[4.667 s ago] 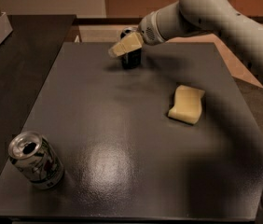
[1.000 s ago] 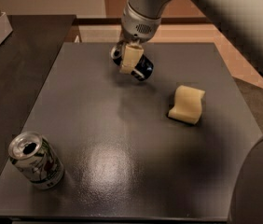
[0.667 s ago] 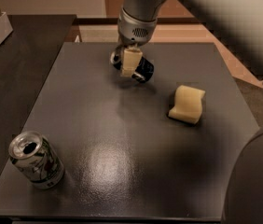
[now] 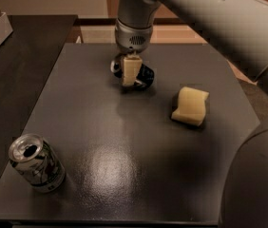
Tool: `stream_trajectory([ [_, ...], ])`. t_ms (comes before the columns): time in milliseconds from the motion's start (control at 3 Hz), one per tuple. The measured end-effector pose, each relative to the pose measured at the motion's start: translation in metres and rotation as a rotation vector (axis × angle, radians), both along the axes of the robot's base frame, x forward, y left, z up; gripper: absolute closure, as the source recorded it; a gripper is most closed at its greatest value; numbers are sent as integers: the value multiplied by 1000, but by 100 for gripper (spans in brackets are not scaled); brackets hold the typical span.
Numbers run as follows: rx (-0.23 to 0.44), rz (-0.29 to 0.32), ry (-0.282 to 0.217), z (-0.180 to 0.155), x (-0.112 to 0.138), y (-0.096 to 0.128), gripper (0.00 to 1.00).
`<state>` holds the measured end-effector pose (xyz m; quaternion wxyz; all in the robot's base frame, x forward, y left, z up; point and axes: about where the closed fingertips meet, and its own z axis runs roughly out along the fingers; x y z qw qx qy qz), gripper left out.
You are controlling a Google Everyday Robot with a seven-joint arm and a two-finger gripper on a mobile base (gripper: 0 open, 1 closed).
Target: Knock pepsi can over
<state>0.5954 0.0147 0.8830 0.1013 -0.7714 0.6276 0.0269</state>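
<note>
pepsi can (image 4: 146,77): I see it tipped over, far centre of the table (image 4: 138,184).
gripper (image 4: 130,71): jaws open, touching the can's left side.

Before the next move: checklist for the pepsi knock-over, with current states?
1. Hand at the pepsi can, far part of the table: ok.
2. Pepsi can fully down: looks tipped on its side, but the hand hides part of it: cannot tell.
3. Yellow sponge apart from the pepsi can, to its right: ok.
4. Silver can standing at the near left corner, far from the hand: ok.
5. Pepsi can away from the table's edges: ok.
</note>
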Motion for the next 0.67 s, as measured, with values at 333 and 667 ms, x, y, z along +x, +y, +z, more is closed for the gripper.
stream_trajectory([
  [333, -48, 38, 21, -14, -6, 4, 0],
  [667, -48, 38, 21, -14, -6, 4, 0],
])
